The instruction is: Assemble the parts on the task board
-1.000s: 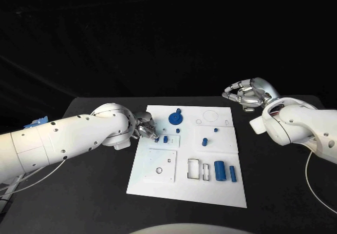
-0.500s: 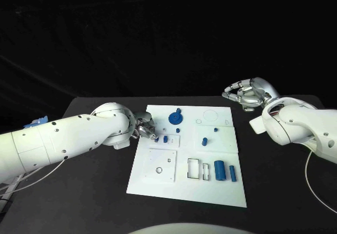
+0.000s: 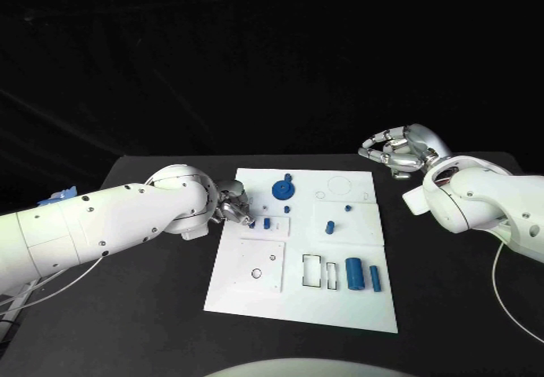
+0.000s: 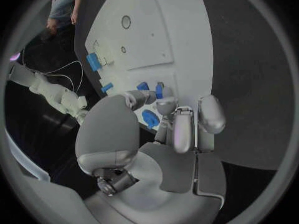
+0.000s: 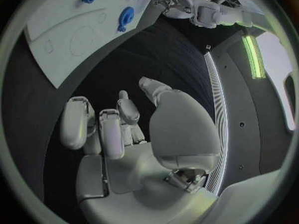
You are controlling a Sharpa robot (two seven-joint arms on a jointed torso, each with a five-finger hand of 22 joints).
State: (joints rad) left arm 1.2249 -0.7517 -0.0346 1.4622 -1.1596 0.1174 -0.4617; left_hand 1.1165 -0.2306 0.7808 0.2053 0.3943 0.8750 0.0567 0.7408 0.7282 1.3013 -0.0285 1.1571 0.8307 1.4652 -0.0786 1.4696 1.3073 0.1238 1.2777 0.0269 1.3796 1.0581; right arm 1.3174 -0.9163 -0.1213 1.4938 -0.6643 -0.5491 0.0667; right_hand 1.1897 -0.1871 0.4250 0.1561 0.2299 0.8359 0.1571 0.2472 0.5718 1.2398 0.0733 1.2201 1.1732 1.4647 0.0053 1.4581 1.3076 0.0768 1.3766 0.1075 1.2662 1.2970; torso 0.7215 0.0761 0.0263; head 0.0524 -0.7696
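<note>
Nearest the robot, two blue cylinders, a thick one (image 3: 354, 274) and a thin one (image 3: 375, 279), lie side by side at the near right of the white board (image 3: 340, 310), just beside a pair of rectangular cut-outs (image 3: 318, 272). Well ahead of them, at the board's left edge, the left hand (image 3: 235, 209) hovers low with its fingers (image 4: 184, 129) bent over a small blue peg (image 3: 267, 223); whether it has hold of anything I cannot tell. Just beyond its fingertips lies a round blue disc (image 3: 282, 188). Another short blue peg (image 3: 330, 228) stands to the far side of the left hand, toward the board's middle. The right hand (image 3: 399, 152) hangs off the board's far right corner above the black table (image 3: 153, 330), fingers curled inward around nothing.
</note>
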